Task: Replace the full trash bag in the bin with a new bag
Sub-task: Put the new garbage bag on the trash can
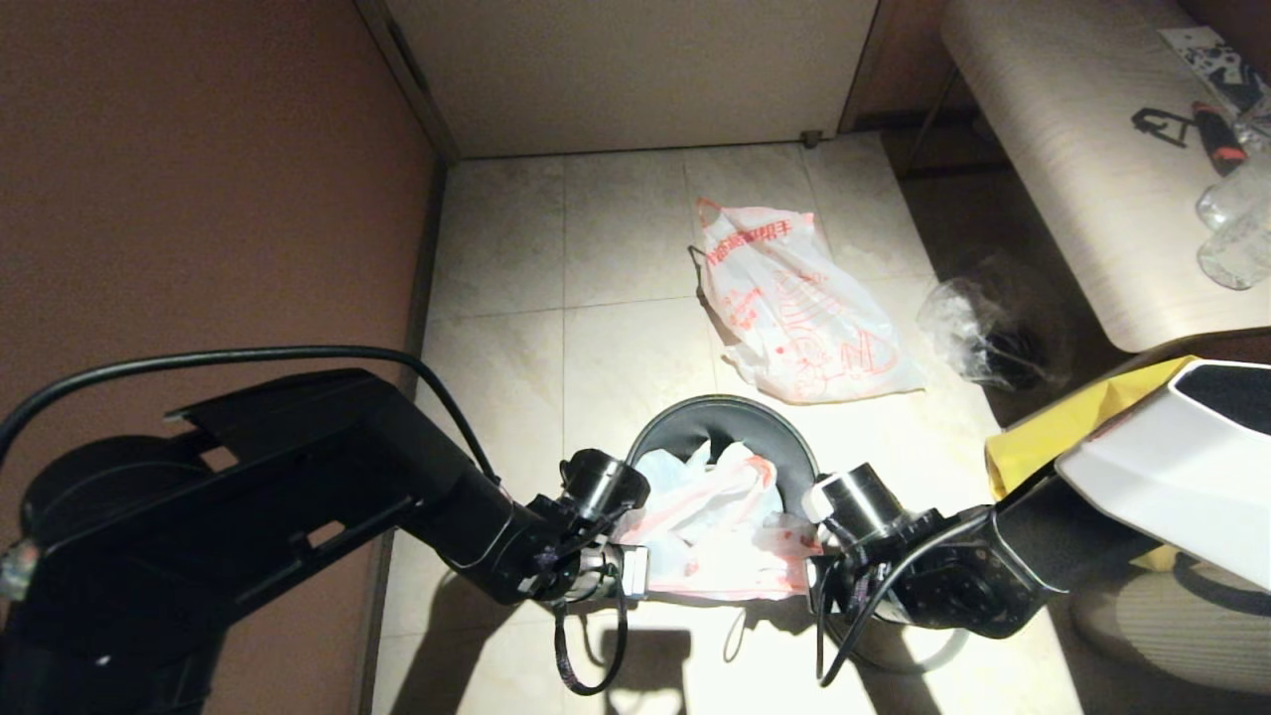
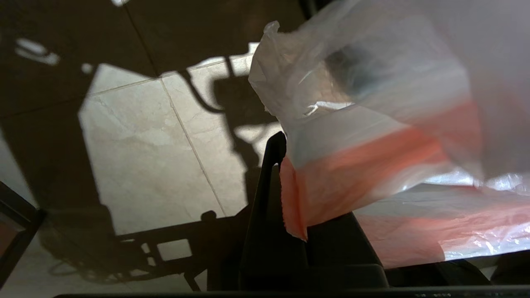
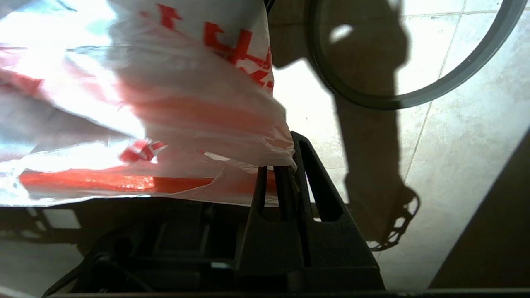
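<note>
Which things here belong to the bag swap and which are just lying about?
Job: full bag, held by left end effector and right end effector; bin; new bag; hoop.
Lying about: clear bag, yellow tote.

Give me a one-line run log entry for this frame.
phase: taking full bag out of bin | left gripper: shut on bag edge | right gripper: shut on bag edge | full trash bag: at bin, held by both grippers
</note>
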{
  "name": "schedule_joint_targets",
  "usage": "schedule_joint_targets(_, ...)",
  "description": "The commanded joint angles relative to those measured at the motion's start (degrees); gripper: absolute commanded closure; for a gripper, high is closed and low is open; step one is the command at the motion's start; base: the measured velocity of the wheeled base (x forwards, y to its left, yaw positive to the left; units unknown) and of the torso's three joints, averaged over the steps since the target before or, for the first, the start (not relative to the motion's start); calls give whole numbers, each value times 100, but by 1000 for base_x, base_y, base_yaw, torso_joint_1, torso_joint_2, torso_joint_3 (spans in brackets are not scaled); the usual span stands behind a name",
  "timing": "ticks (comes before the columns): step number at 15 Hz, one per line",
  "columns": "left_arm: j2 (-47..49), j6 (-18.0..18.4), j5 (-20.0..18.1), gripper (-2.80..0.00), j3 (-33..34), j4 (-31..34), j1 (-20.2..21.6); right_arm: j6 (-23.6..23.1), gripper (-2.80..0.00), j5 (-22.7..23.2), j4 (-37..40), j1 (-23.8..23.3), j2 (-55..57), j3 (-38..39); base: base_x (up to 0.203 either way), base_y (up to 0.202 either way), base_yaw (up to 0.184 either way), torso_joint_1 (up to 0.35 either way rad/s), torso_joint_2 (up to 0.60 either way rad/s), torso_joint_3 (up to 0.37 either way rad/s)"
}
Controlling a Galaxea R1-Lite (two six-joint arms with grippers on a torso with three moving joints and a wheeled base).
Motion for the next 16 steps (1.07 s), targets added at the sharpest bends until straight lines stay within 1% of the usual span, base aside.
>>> schedule_joint_targets(1, 411, -15, 127, 0, -144, -288, -2, -3, 0, -31, -66, -60, 568, -191, 0, 0, 0, 0, 0, 0)
schedule_joint_targets(2, 488, -10, 219, 0, -171, -491, -32, -33, 0, -56, -123, -123, 779, -373, 0, 0, 0, 0, 0, 0)
schedule_joint_targets(5, 455, -20, 252, 0, -158, -604, -136, -239, 0, -112, -148, -314, 1015, -1045, 0, 0, 0, 0, 0, 0)
schedule_joint_targets(6, 364, -35, 255, 0, -123, -751, -132, -284, 0, -114, -138, -327, 1025, -1234, 0, 0, 0, 0, 0, 0)
schedule_joint_targets(9, 207, -19, 275, 0, 391, -1634, -123, -512, 0, -144, -165, -307, 1203, -1844, 0, 0, 0, 0, 0, 0)
schedule_joint_targets(11, 65, 10, 280, 0, 901, -2492, -123, -561, 0, -196, -171, -230, 1203, -2296, 0, 0, 0, 0, 0, 0)
schedule_joint_targets(13, 31, 257, 306, 0, 1438, -3351, -115, -703, 0, -190, -177, -160, 1064, -2342, 0, 0, 0, 0, 0, 0)
schedule_joint_targets(15, 33, 444, 463, 0, 1836, -4126, -95, -730, 0, -142, -299, -142, 1036, -2343, 0, 0, 0, 0, 0, 0)
schedule_joint_targets(16, 36, 549, 703, 0, 2000, -4357, -58, -747, 0, -134, -397, -100, 1004, -2343, 0, 0, 0, 0, 0, 0)
